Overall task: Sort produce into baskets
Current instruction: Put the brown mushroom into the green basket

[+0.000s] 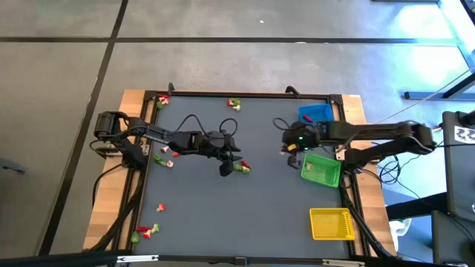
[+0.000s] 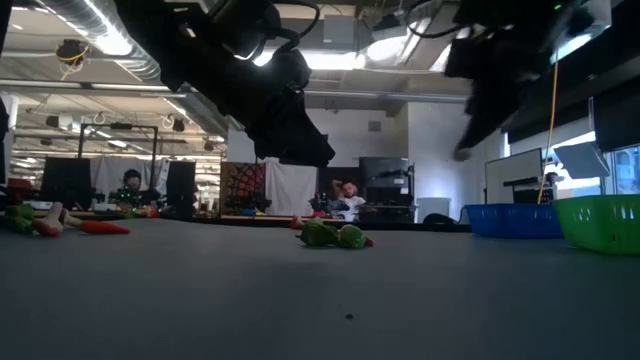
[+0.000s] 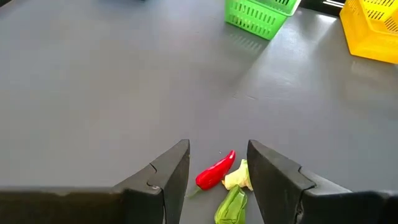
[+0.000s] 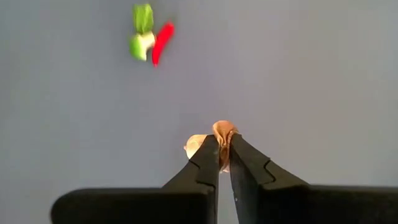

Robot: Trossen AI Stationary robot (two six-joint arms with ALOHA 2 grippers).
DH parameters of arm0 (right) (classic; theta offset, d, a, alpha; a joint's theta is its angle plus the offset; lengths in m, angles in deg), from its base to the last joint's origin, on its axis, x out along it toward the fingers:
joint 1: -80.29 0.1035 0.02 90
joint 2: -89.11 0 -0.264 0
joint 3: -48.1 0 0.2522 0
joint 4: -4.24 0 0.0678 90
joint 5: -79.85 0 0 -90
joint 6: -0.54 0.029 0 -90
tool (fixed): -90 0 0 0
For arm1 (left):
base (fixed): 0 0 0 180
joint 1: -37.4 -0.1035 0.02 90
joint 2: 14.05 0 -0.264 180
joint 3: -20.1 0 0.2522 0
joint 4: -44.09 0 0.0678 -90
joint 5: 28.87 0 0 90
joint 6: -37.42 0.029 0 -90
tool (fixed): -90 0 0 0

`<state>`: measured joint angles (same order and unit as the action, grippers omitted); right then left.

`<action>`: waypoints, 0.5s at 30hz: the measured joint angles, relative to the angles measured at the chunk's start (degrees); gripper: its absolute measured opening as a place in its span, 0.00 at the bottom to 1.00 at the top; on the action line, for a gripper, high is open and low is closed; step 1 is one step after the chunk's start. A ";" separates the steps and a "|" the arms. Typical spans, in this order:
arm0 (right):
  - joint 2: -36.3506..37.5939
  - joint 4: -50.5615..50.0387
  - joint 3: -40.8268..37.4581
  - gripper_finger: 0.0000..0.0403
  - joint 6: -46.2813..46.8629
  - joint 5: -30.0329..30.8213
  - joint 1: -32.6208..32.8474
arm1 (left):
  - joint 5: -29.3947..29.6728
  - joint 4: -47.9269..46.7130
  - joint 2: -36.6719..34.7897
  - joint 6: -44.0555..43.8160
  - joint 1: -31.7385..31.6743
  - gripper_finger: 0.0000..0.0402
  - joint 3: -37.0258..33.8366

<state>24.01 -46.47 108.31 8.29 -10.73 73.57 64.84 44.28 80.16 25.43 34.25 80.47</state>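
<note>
right gripper [image 4: 225, 146] pinched shut on a tan piece [image 4: 224, 132], green basket [image 1: 320, 169] just beside it. left gripper [image 3: 217, 168] fingers apart over red chili [image 3: 215, 172], lying crosswise betw. them.

Both robot arms are dark, almost black. Thin black cables loop over the left arm [image 1: 178, 139]. A small green light glows on the right arm [image 1: 356, 135]. The fingers [image 3: 165, 180] are flat, dark and wedge-shaped.

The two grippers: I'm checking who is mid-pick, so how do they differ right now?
The left gripper is open over a red pepper, gripping nothing. The right gripper is shut on a small tan piece. The left is mid-table; the right is near the green basket. Both have dark fingers.
</note>
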 joint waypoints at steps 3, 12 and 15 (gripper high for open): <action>4.21 -7.53 0.00 0.06 3.47 0.00 0.00 | 0.00 0.00 0.00 -0.02 -0.01 0.39 0.00; 12.00 -23.71 0.00 0.06 14.28 0.13 1.22 | 0.00 0.00 0.00 -0.11 0.01 0.39 0.00; 12.51 -26.03 0.00 0.06 18.10 0.17 4.03 | 0.00 0.00 0.00 -0.11 -0.01 0.39 0.00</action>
<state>36.52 -72.50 108.31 26.38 -10.56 77.61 64.84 44.28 80.16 25.32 34.24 80.47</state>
